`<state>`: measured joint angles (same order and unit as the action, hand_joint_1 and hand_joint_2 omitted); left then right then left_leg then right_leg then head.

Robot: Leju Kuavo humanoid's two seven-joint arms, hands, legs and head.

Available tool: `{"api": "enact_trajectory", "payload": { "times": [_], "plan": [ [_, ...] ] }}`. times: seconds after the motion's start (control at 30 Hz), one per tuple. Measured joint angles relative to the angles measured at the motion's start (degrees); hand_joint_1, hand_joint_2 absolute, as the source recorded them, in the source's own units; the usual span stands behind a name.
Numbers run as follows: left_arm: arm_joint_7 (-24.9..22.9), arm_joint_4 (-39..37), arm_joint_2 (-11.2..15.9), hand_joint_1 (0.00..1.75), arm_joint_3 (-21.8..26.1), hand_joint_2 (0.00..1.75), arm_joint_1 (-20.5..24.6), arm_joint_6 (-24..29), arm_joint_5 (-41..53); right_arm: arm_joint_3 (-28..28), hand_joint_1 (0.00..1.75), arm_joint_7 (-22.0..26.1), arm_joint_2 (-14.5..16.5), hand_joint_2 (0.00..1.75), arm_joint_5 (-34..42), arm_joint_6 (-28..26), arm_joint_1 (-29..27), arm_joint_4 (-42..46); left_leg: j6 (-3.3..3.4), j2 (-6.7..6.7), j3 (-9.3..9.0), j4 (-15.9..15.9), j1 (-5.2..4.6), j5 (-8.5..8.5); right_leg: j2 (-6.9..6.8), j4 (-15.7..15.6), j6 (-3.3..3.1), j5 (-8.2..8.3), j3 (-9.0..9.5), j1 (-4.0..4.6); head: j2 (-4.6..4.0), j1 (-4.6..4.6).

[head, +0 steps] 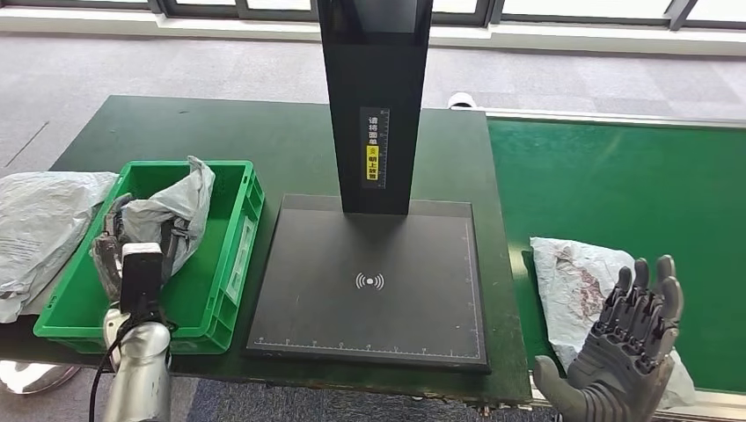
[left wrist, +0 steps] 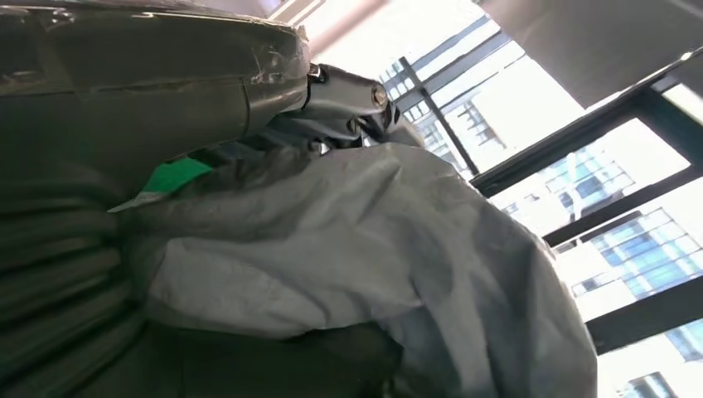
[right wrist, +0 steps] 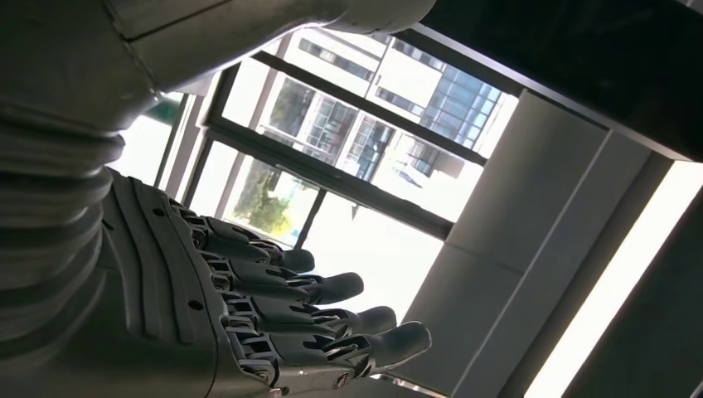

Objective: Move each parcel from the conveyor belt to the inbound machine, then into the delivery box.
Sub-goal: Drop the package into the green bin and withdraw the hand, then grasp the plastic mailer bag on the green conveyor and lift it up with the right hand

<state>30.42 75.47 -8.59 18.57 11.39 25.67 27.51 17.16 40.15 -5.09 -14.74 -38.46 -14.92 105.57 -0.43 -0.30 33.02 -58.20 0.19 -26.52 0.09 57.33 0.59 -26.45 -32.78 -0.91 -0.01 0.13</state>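
the left robot hand [head: 119, 242] holds a grey parcel [head: 171, 207] over the green box [head: 230, 255], which stands at about 8 o'clock from the black scanner plate [head: 369, 290]. in the left wrist view the crumpled grey bag [left wrist: 356, 240] lies against the palm and the fingers [left wrist: 348, 91] close around its upper part, so the hand is pinching the parcel, not spread.

i judge the step in hand is the release into the box. to do it well, the hand should go low inside the walls before it lets go, so the soft bag does not hang over the rim. the fingers should part fully, because thin plastic film can catch on them. then the arm should lift straight up, away from the box wall.

the right robot hand [head: 629, 338] hangs with fingers spread and holds nothing, just in front of a second parcel [head: 576, 290] that lies on the green belt [head: 616, 185], at about 3 o'clock from the plate. in the right wrist view the fingers [right wrist: 332, 290] are straight and apart.

the green box contains the held parcel; i cannot tell if its lower end touches the floor of the box, or if anything else lies under it. another grey bag [head: 40, 224] lies on the tabletop [head: 264, 141] just outside the box, at its 9 o'clock side. the plate carries nothing.
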Motion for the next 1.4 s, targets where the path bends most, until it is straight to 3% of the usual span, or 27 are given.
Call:
{"api": "enact_trajectory", "payload": {
  "times": [0.3,0.73,0.93,1.07,1.17,1.4],
  "plan": [
    [-0.9,10.0,-4.3,0.0,-9.4,0.0,-4.5,4.3,1.3,0.0,0.0,0.0,0.4,1.75,-2.1,-1.5,-1.3,-0.9,0.1,0.0,0.11,0.0,-0.04,-0.14,0.0,-0.1,0.08,-0.05,-0.07,-0.05,0.0,0.0],
    [-1.7,12.7,-5.0,0.0,-13.0,0.0,-5.3,5.6,2.3,-0.3,0.0,0.0,1.0,1.75,-3.1,-1.6,-2.6,-1.2,0.1,0.01,0.11,0.0,-0.03,-0.13,0.01,-0.1,0.08,-0.05,-0.08,-0.03,0.0,0.0],
    [-5.4,14.5,-5.2,0.0,-15.3,0.0,-6.4,9.4,7.3,-0.7,0.0,-0.1,1.7,1.75,-5.0,0.1,-3.4,-1.6,0.1,0.01,0.13,0.0,-0.04,-0.14,0.01,-0.1,0.09,-0.06,-0.1,-0.04,0.01,0.0],
    [-5.2,16.9,-5.8,0.0,-17.3,0.0,-8.2,12.4,6.5,-2.6,0.0,-4.5,2.9,1.75,-10.4,1.9,-3.9,-2.3,0.1,0.01,0.14,0.0,-0.03,-0.16,0.01,-0.1,0.1,-0.08,-0.11,-0.04,0.0,0.0],
    [-3.5,20.5,-5.9,0.0,-20.4,0.0,-11.2,9.6,1.6,-6.4,0.0,-9.0,4.3,1.75,-16.2,4.2,-4.2,-3.8,0.1,0.02,0.14,0.0,-0.04,-0.2,0.03,-0.1,0.11,-0.1,-0.12,-0.04,0.0,0.0],
    [3.7,26.9,-5.7,0.0,-28.7,0.0,-19.1,-6.2,-15.4,-18.2,0.0,-13.3,8.0,1.75,-27.0,12.3,-2.5,-9.8,0.11,0.06,0.19,0.0,-0.05,-0.33,0.08,-0.1,0.15,-0.13,-0.13,-0.05,0.0,0.0]
  ]
}}
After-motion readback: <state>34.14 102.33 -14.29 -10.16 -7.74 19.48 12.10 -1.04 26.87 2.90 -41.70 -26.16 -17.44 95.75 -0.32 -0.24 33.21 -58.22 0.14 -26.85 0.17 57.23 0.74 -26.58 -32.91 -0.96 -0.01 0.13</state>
